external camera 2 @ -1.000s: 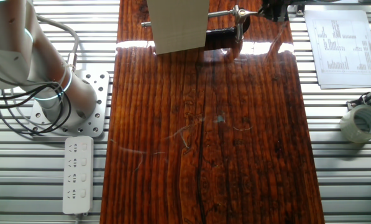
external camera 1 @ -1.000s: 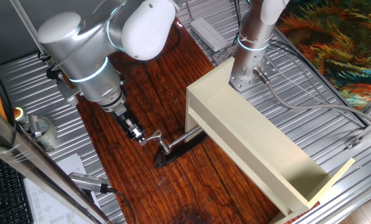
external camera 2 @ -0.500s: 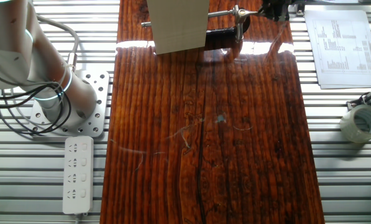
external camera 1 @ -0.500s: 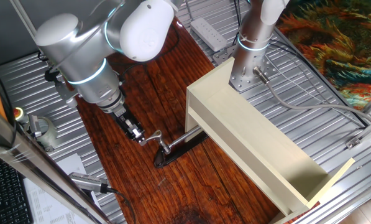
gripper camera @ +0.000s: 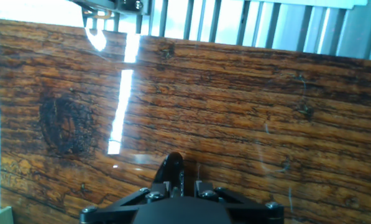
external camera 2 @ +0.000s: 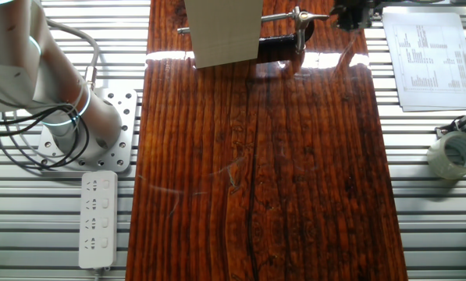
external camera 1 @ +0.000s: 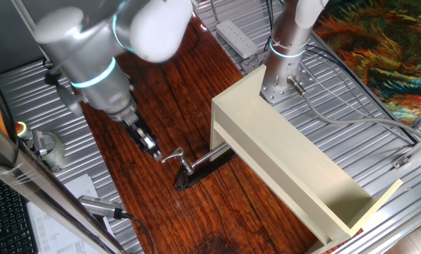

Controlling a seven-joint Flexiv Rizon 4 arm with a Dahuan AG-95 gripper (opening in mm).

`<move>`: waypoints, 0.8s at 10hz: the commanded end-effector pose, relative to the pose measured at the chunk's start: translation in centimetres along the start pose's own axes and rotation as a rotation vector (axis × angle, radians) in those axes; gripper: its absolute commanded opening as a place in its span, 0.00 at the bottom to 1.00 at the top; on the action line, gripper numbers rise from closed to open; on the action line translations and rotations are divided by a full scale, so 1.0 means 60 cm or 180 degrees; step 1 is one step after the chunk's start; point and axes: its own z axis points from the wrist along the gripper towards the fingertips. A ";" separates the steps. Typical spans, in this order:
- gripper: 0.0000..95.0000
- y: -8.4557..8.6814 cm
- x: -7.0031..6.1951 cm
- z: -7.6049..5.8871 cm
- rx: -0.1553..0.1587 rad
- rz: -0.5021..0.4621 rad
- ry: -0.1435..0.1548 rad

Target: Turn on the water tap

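The water tap (external camera 1: 185,165) is small and chrome and stands on a dark oval base plate (external camera 1: 204,169) on the wooden table. Its thin lever (external camera 1: 171,156) points left towards my gripper. Its spout runs under the beige box. In the other fixed view the tap (external camera 2: 298,19) is at the table's far edge, with its lever (external camera 2: 315,15) pointing right. My gripper (external camera 1: 149,144) is just off the lever's tip, with a small gap, and it also shows in the other fixed view (external camera 2: 350,14). In the hand view the fingertips (gripper camera: 172,167) are slightly apart over the wood and empty; the tap's dark base shows just beyond them there.
A long beige box (external camera 1: 288,155) lies right of the tap and covers the spout. A silver cylindrical tool with a cable (external camera 1: 101,206) lies at the front left. A tape roll (external camera 2: 455,152), papers (external camera 2: 424,58), a power strip (external camera 2: 97,218) and a second arm's base (external camera 1: 284,70) stand around the board.
My arm has pulled back from the lever's tip, leaving a small gap where it touched before. The lever and tap look unchanged.
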 end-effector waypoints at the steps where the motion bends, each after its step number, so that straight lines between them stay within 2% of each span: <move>1: 0.00 -0.019 0.012 -0.039 0.0071 0.0232 -0.0035; 2: 0.00 -0.027 0.018 -0.053 0.0114 0.0214 -0.0042; 3: 0.00 -0.042 0.033 -0.076 0.0163 0.0234 -0.0053; 5: 0.00 -0.053 0.058 -0.109 0.0329 0.0302 -0.0071; 6: 0.00 -0.054 0.066 -0.119 0.0372 0.0337 -0.0084; 7: 0.00 -0.057 0.077 -0.131 0.0463 0.0480 -0.0087; 8: 0.00 -0.061 0.083 -0.136 0.0617 0.0550 -0.0088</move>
